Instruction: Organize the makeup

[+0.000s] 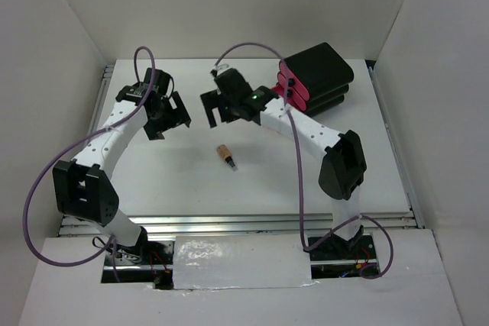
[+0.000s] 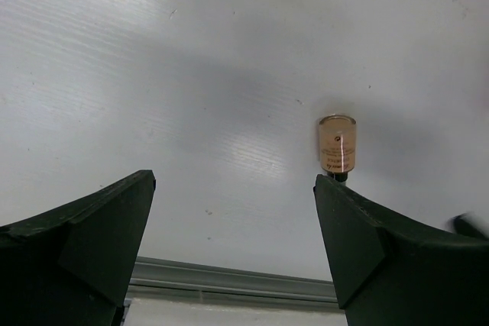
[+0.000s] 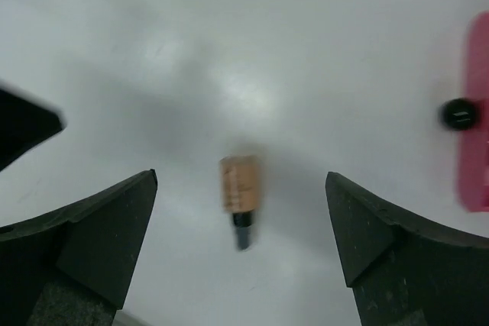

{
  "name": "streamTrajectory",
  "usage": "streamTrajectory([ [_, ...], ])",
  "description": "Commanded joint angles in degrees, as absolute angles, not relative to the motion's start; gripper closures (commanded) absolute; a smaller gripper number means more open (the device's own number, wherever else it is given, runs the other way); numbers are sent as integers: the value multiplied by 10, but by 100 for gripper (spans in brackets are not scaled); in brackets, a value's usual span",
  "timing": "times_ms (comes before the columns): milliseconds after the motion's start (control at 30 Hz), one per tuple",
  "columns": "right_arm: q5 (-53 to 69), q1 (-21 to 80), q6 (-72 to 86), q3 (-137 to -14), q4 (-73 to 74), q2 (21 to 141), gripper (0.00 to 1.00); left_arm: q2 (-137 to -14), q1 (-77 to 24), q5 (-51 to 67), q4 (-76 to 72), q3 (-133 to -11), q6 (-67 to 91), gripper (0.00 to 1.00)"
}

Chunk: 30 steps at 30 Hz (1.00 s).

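Right pincer, open and empty, is hovering with a tan bottle centred below, likely lining up a pickup.

top view overhead, far; both wrist views close, share bottle

Left arm is reaching forward from its base at near left, elbow bent and forearm angling in toward centre. Left gripper is hanging with jaws spread wide, gripping nothing. Right arm is coming up from near right, elbow raised, forearm running left toward centre. Right gripper is pointing down, jaws also standing wide, nothing between them. Both grippers are sitting near each other, not touching. Left fingers and right fingers are showing bare in the wrist views.
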State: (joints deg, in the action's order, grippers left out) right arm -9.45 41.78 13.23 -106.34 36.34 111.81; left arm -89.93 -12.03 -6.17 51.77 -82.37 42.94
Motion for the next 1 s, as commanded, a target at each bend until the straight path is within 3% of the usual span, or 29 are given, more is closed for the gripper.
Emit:
streamTrajectory([
  [0,-41,454,187,-1008,373,1110,1,-899,-122,-76,542,-830,456,1],
  [200,-17,478,185,-1018,387,1169,18,-877,-122,-52,523,-793,455,1],
  [400,-48,478,171,-1013,380,1216,20,-850,-122,-43,509,-767,450,1],
  [700,-40,479,178,-1006,385,1263,30,-828,-120,-54,519,-753,445,1],
  [767,-42,480,177,-1005,387,1266,40,-827,-118,-56,519,-751,442,1],
  [800,-47,480,177,-1003,388,1265,51,-826,-118,-55,518,-751,441,1],
  [900,-58,481,170,-998,388,1253,72,-831,-115,-48,513,-751,438,0],
  [967,-79,481,167,-991,379,1229,77,-835,-114,-45,512,-752,435,1],
])
